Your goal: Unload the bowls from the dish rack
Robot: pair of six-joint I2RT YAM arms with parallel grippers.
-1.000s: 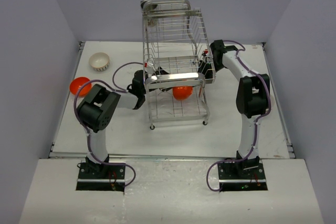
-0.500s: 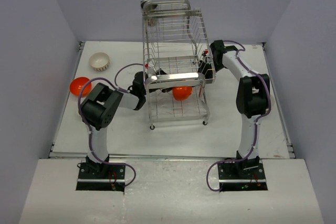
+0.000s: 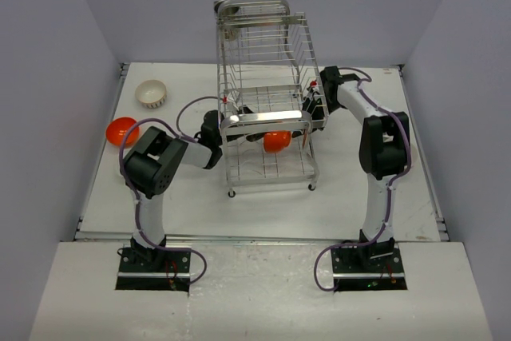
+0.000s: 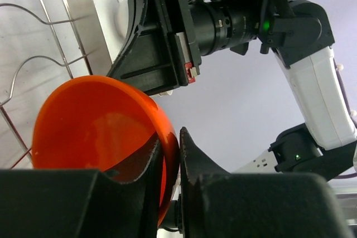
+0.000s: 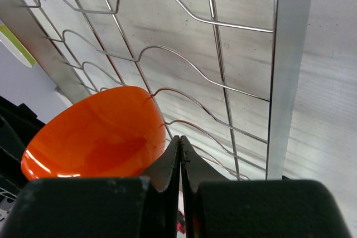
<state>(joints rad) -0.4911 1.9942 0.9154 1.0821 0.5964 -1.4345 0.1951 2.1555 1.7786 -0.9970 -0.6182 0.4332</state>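
The left pincer [image 4: 170, 150] clamps the rim of an orange bowl [image 4: 95, 126] in the lower tier of the rack [image 3: 267, 121]; the right pincer [image 5: 180, 151] is pressed shut beside it — gripping nothing, it seems. Pulling this bowl out is the step in hand; next it likely must slide left, clear of the wires, toward the white bowl [image 3: 150, 93] on the tabletop [image 3: 359, 189].

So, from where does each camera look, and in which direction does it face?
Top external: above and behind the bases, looking down on the table, dish rack, left arm and right arm.
Left wrist: on the left arm, facing the right arm; left gripper pinches the orange bowl at its rim.
Right wrist: on the right arm, facing the rack's wires and that bowl; right gripper shut.
Shared: all three show the racked orange bowl.
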